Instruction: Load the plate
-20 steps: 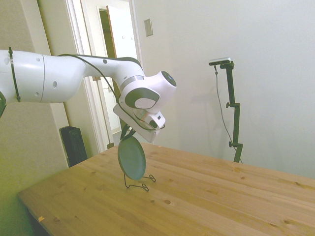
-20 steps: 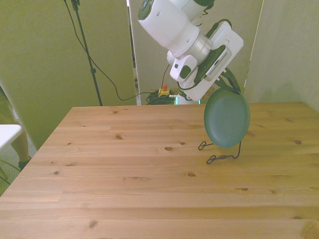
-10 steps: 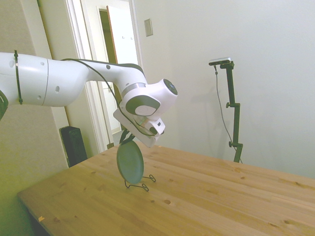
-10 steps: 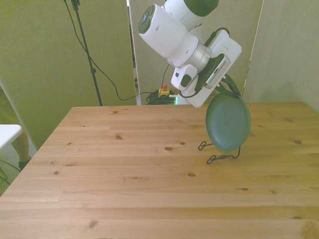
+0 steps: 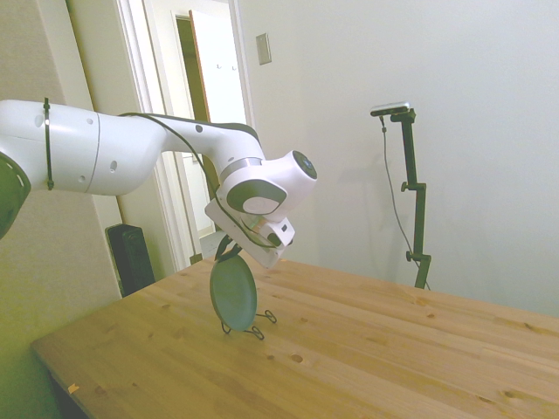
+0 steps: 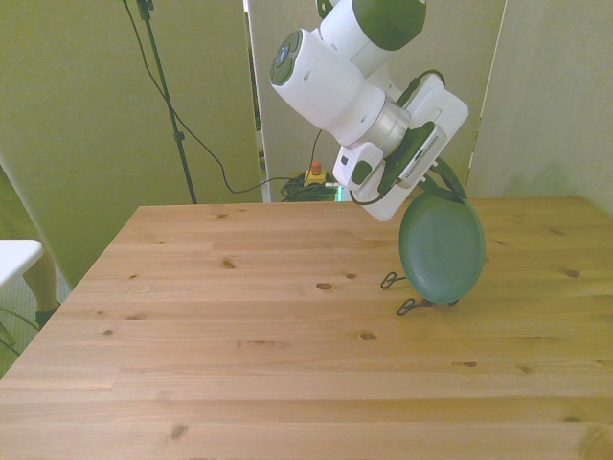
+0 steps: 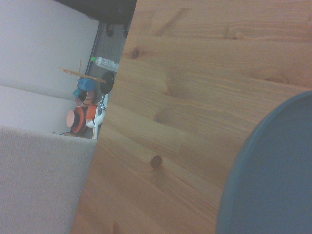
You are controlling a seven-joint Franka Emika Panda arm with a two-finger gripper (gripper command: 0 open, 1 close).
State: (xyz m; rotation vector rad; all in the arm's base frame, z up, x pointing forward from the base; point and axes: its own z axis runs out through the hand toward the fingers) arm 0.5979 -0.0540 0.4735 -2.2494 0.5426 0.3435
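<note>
**Plate nearly seated on its stand, release not yet made**

You had the plate (image 6: 442, 249) standing on edge over the thin wire stand (image 6: 418, 305), toward the front view's right side of the tabletop (image 6: 239, 345). Its lower rim sat down among the wires, and in the side view the plate (image 5: 233, 292) leaned only slightly, with the stand's feet (image 5: 258, 326) showing just below it. The end effector (image 6: 442, 182) was at the plate's top edge and looked to be gripping the rim, though its fingers were hidden behind the white wrist housing, so you could not tell how far they were open.

By the look of it, the placing was almost done; what was left was to let go and lift clear without tipping the plate off the wires.

From the wrist, you saw the plate's curved rim (image 7: 273, 175) against bare wood. Nothing else lay on the tabletop near the stand, and nothing blocked a retreat upward. The light stand itself was the main risk, since a nudge could shift it.
</note>
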